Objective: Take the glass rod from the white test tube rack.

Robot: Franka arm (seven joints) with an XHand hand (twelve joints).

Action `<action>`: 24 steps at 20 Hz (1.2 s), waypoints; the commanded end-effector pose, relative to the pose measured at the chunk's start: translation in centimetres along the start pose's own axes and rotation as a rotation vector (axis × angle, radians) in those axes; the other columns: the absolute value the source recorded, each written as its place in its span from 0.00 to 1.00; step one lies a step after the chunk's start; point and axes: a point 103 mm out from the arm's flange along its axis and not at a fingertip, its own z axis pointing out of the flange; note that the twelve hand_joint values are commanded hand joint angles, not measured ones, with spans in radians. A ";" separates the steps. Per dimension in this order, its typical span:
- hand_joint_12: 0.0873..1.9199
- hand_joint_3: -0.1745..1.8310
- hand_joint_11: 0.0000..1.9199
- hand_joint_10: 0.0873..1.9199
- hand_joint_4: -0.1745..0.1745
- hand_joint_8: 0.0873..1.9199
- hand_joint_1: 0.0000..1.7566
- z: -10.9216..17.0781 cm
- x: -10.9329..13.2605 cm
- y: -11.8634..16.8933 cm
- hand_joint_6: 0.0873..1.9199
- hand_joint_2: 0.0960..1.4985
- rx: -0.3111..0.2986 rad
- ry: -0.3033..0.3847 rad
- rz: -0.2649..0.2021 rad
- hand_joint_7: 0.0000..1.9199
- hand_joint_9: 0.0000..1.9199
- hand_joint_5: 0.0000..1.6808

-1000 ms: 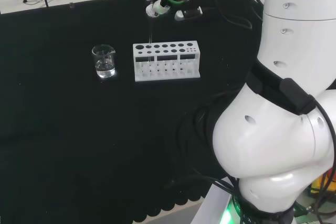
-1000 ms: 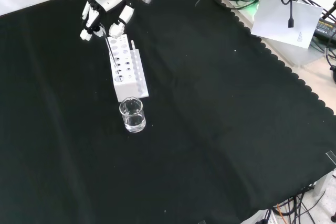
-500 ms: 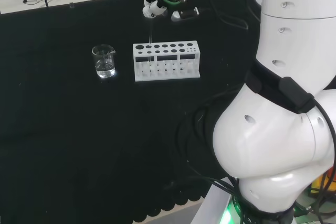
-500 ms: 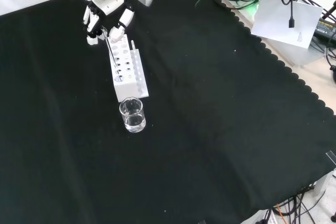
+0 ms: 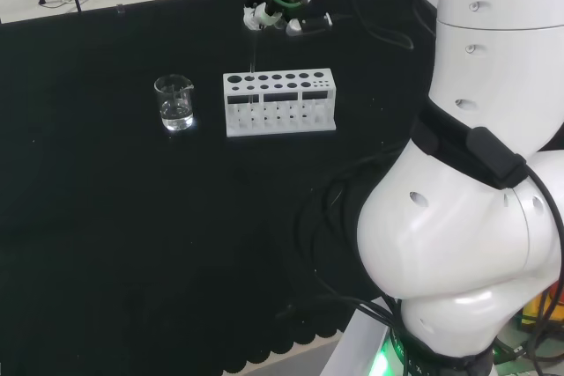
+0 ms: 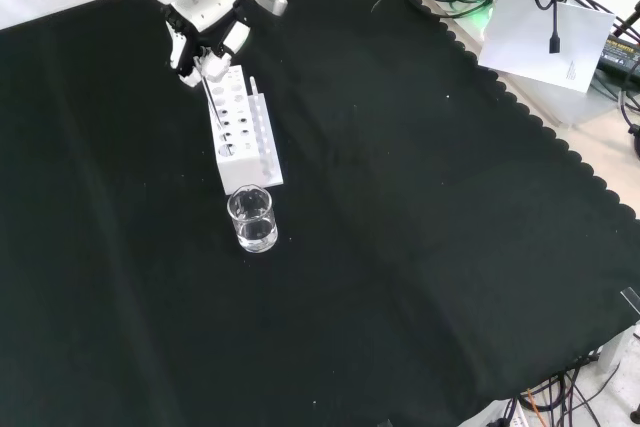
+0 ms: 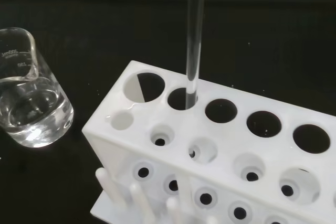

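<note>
In the front view the hand (image 6: 205,9) sits at the upper left of the frame, just above the far end of the rack (image 6: 243,130). Its fingers (image 6: 213,61) are curled in around the top of the rod (image 6: 213,97), closer together than a second ago, when they stood spread on either side of it. The hand has also edged down the frame a little since then.

The rod is still in the rack. In the wrist view it stands upright in the second hole of the top row, its lower end reaching through to the shelf below (image 7: 193,51). In the head view it shows as a thin line rising from the rack's left end (image 5: 254,59) towards the hand (image 5: 280,8) at the top centre.

The beaker (image 6: 251,218), part full of clear liquid, stands just below the rack's near end in the front view, and to the rack's left in the head view. Neither rack nor beaker has moved.
</note>
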 end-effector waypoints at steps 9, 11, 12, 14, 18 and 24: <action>0.36 0.00 0.86 0.54 0.00 0.63 0.73 -2.2 1.6 -0.6 0.42 0.79 -0.179 -0.066 0.004 0.54 0.80 0.56; 0.35 0.00 0.86 0.52 0.00 0.60 0.73 -3.3 2.0 -1.1 0.36 0.77 -0.218 -0.060 -0.010 0.56 0.81 0.60; 0.34 0.00 0.85 0.51 0.00 0.58 0.74 -3.9 2.2 -1.5 0.33 0.76 -0.237 -0.049 -0.014 0.57 0.82 0.62; 0.34 0.00 0.85 0.49 0.00 0.57 0.74 -4.8 2.5 -2.1 0.29 0.75 -0.273 -0.034 -0.020 0.58 0.82 0.65; 0.34 0.00 0.86 0.48 0.00 0.56 0.74 -6.2 3.1 -3.0 0.25 0.75 -0.311 -0.027 -0.025 0.59 0.83 0.67; 0.34 0.00 0.86 0.48 0.00 0.56 0.74 -8.6 3.8 -4.1 0.24 0.74 -0.268 -0.009 -0.034 0.58 0.84 0.67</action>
